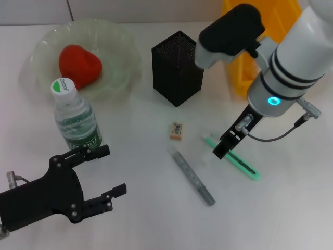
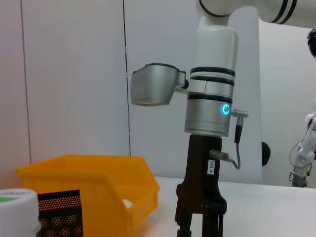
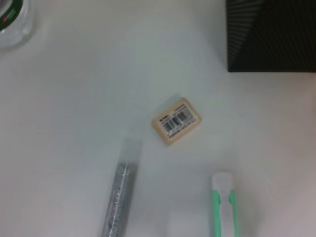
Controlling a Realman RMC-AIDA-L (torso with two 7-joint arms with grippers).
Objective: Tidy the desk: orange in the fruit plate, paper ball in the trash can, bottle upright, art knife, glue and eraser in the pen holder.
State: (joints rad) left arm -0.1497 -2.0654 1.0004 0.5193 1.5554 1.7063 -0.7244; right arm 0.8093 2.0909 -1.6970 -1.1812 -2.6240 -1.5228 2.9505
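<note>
The orange [image 1: 79, 63], red in look, lies in the pale green fruit plate [image 1: 122, 52]. The bottle [image 1: 75, 117] stands upright near my left gripper [image 1: 112, 169], which hangs open at the front left. The black mesh pen holder [image 1: 177, 67] stands mid-table. In front of it lie the eraser [image 1: 176, 130], the grey glue stick [image 1: 193, 177] and the green art knife [image 1: 237, 160]. My right gripper [image 1: 222, 147] hovers just over the knife's far half. The eraser [image 3: 176, 120] and glue [image 3: 118, 197] lie beside it. I do not see the paper ball on the desk.
A yellow bin [image 1: 244, 57] stands at the back right behind my right arm. In the left wrist view the yellow bin [image 2: 89, 182] has a pale lump [image 2: 129, 203] inside it that I cannot identify. The table is white.
</note>
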